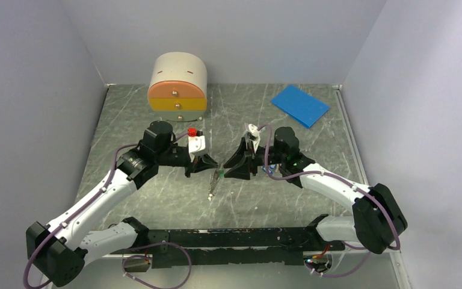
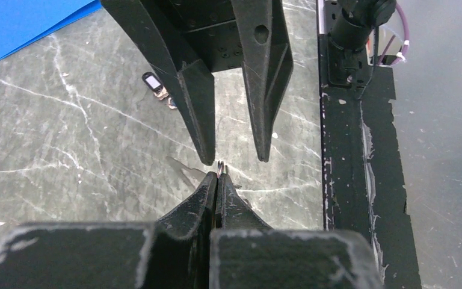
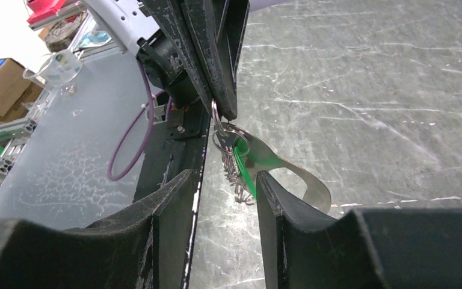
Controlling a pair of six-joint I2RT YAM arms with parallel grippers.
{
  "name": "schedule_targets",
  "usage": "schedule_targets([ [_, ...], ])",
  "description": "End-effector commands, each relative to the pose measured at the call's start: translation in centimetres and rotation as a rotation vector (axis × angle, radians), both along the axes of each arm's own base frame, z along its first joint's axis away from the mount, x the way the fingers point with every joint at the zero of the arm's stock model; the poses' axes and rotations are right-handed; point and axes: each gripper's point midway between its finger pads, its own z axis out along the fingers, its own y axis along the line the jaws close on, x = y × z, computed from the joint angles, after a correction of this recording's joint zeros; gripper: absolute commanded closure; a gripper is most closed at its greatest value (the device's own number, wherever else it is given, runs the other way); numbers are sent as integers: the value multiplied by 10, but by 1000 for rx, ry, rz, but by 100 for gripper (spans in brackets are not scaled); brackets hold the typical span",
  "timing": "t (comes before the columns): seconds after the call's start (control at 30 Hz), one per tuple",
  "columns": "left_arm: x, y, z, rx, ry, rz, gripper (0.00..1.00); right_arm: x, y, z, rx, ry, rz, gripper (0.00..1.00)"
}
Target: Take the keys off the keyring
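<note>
My left gripper point(image 1: 209, 166) is shut on the metal ring at the top of the keyring point(image 3: 216, 117); a sliver of the ring pokes out past its tips point(image 2: 219, 164). Below it hang the grey chain point(image 3: 233, 174) and the green key tag point(image 3: 248, 168) with its silvery metal piece point(image 3: 304, 180). In the top view the green tag point(image 1: 218, 174) sits between both grippers and the chain point(image 1: 211, 191) trails toward me. My right gripper point(image 3: 225, 183) is open, its fingertips either side of the chain, the right finger against the green tag.
A small black tag point(image 2: 152, 82) lies on the marble table point(image 1: 313, 150) beyond the grippers. A blue sheet point(image 1: 299, 105) lies at the back right. A round drawer box point(image 1: 177, 81) stands at the back left. The black base rail point(image 1: 234, 238) runs along the near edge.
</note>
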Motion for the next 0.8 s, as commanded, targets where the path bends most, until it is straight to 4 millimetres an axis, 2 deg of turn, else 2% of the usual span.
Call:
schedule_targets([
  [0.0, -8, -8, 19, -55, -46, -82, 97, -3, -4, 25, 79, -105, 56, 54],
  [0.37, -15, -13, 20, -76, -20, -128, 97, 1, 1, 31, 111, -92, 94, 55],
  [0.77, -16, -18, 17, -81, 3, -144, 97, -6, 11, 25, 122, -71, 159, 52],
])
